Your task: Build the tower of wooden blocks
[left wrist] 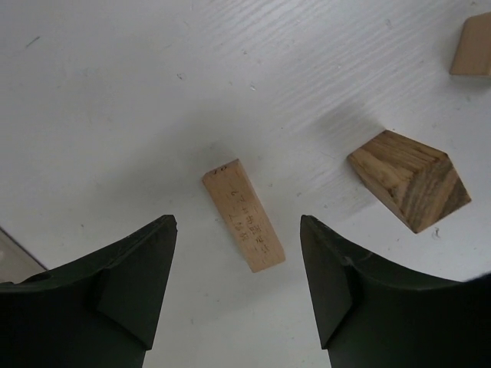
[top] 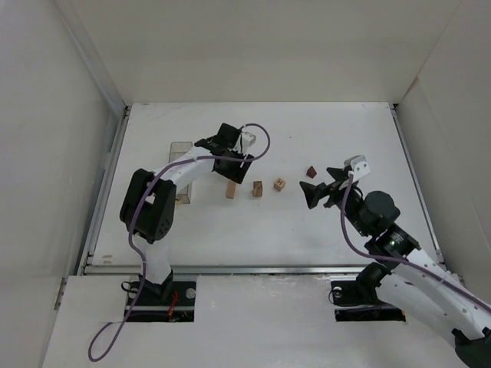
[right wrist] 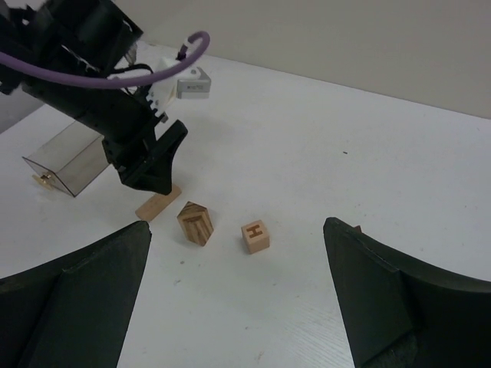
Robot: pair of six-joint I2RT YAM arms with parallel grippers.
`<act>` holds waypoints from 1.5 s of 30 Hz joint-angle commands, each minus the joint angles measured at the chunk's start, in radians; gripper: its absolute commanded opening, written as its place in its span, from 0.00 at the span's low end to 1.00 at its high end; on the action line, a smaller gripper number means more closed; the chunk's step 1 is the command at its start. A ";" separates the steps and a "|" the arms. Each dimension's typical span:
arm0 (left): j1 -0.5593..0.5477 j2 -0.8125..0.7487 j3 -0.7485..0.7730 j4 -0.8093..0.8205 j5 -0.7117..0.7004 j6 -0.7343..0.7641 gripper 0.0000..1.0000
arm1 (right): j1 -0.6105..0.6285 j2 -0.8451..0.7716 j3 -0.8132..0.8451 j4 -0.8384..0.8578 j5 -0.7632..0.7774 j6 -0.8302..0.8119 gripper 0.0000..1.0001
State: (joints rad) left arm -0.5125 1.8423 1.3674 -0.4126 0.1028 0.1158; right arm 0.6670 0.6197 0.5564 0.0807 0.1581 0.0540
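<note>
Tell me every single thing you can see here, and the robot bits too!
Flat wood bar: one, light tan, lying flat at the left end of the row of blocks.
Striped wood block: one, brown, just right of the bar.
Letter cube: one, light tan with an H, right of the striped block.
Small dark block: one, reddish-brown, at the right end of the row.
Clear box: one, see-through, left of the blocks.
Table: one, white, under everything.
Left gripper: one, black, open, fingers either side of the bar.
Right gripper: one, black, open, holding nothing, near the dark block.
</note>
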 commanded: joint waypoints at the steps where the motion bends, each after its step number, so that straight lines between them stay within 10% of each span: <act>1: 0.003 0.043 -0.036 -0.002 -0.006 -0.025 0.62 | -0.004 -0.026 0.007 0.007 0.011 0.014 1.00; 12: 0.014 0.110 -0.047 -0.022 0.031 -0.024 0.42 | -0.004 -0.026 0.007 0.007 0.029 0.014 1.00; 18: 0.025 0.120 -0.047 -0.031 0.052 0.021 0.00 | -0.004 -0.035 -0.003 0.007 0.049 0.014 1.00; 34: -0.075 0.074 0.486 -0.495 0.278 0.849 0.00 | -0.004 -0.094 -0.021 -0.021 0.049 -0.016 1.00; 45: -0.194 0.117 0.510 -0.542 0.288 0.846 0.00 | -0.004 -0.198 -0.039 -0.052 0.058 -0.060 1.00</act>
State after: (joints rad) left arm -0.6983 1.9667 1.8465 -0.9001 0.3599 0.9424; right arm 0.6670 0.4362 0.5232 0.0273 0.1993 0.0143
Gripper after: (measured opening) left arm 0.252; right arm 0.999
